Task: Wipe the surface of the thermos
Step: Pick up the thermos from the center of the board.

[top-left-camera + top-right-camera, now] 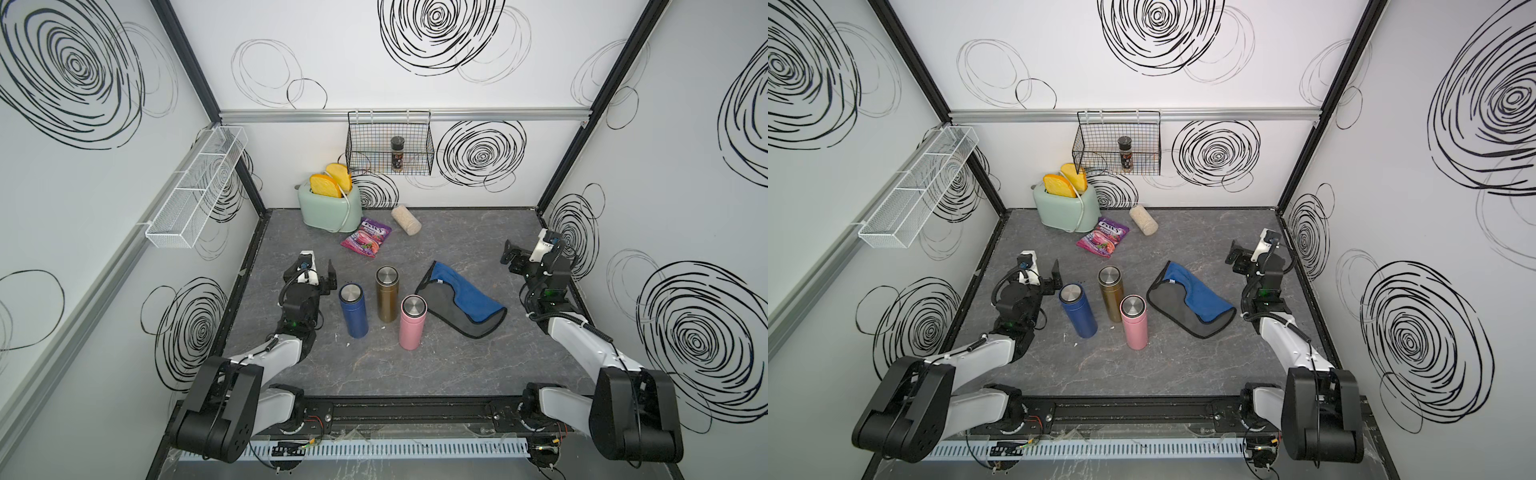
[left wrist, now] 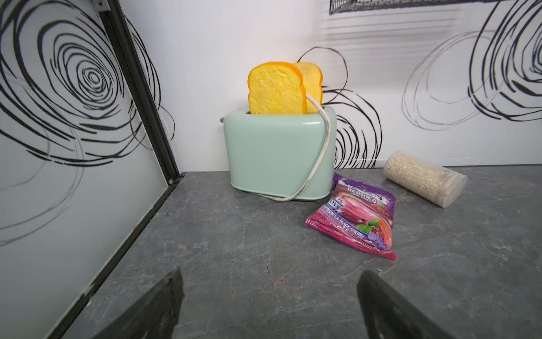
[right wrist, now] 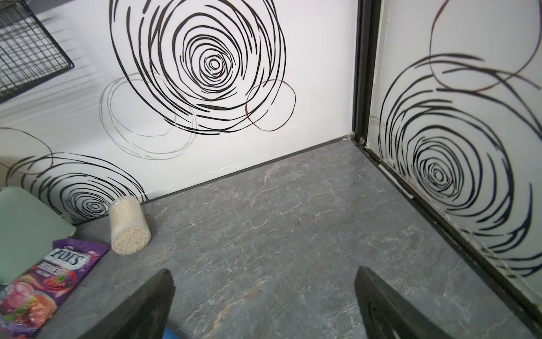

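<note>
Three thermoses with steel lids stand upright mid-table in both top views: a blue thermos (image 1: 353, 309), a bronze thermos (image 1: 387, 293) and a pink thermos (image 1: 412, 322). A blue and grey cloth (image 1: 461, 305) lies flat just right of them. My left gripper (image 1: 328, 276) hovers open close to the blue thermos's left side, without touching it. In the left wrist view the left gripper (image 2: 269, 293) has only bare table between its fingers. My right gripper (image 1: 510, 257) is open near the right wall, beyond the cloth. In its wrist view the right gripper (image 3: 264, 293) is empty.
A mint toaster (image 1: 330, 208) with two bread slices stands at the back. A purple candy bag (image 1: 365, 237) and a lying grain jar (image 1: 406, 219) sit to the right of it. A black wire basket (image 1: 388, 145) with a spice jar hangs on the back wall. A white wire shelf (image 1: 195, 187) runs along the left wall.
</note>
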You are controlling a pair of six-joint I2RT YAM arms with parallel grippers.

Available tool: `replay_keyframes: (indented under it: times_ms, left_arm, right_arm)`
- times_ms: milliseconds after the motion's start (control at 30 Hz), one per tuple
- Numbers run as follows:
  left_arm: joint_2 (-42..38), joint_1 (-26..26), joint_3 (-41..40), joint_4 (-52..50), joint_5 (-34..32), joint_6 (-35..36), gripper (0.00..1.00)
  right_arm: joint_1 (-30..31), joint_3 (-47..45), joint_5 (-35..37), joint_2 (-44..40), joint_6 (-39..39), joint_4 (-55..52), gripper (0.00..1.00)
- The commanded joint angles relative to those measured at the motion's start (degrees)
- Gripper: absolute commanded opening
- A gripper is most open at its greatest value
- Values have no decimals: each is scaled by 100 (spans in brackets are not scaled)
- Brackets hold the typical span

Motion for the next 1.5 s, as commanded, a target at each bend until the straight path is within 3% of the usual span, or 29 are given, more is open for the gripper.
replay_keyframes:
  times_ms: [0, 100, 233, 400, 500, 667, 833, 900, 1000, 1167, 1367, 1467]
  left_arm:
    - [-246, -217, 385, -773, -859, -504, 97]
    - [-534, -214, 578, -1379, -1442, -1124, 97]
    - [-1025, 28, 881, -2468, -1687, -1869, 97]
    - [-1576, 894, 1529, -3874, -400, -2841, 97]
    - [-1603, 978, 2153, -4735, 350, -2677, 97]
    - [-1401, 762, 3173, -6423, 1177, -1987, 97]
    - [-1319, 368, 3901, -8014, 1487, -1669, 97]
    - [-1313, -78, 4095, -8508, 1533, -1582, 97]
    - [-1355, -861, 4322, -9227, 1078, -1594, 97]
    - [-1886, -1384, 4634, -9933, 509, -1805, 97]
    - [-1815, -1517, 5010, -10628, 1598, -1739, 97]
    - [-1735, -1738, 5137, -10889, 1713, -1678, 97]
  right_arm:
    - [10, 3, -716, -266, 669, -1525, 98]
    - [262, -38, -1122, -435, 643, -1887, 98]
    - [1012, 334, -565, -397, 521, -3083, 98]
    - [1524, 629, -575, -179, 495, -3801, 98]
    - [1790, 879, -540, 152, 366, -4133, 98]
    - [2083, 1414, -828, 954, 32, -4605, 98]
    - [2428, 1887, -779, 1732, -151, -5046, 98]
    - [2582, 1988, -635, 1990, -179, -5045, 98]
    - [2713, 2139, -581, 2267, -234, -5038, 98]
    - [2808, 2319, -494, 2416, -332, -5060, 98]
    - [2806, 2424, -695, 2623, -342, -5019, 98]
    - [2806, 2466, -893, 2731, -320, -4981, 98]
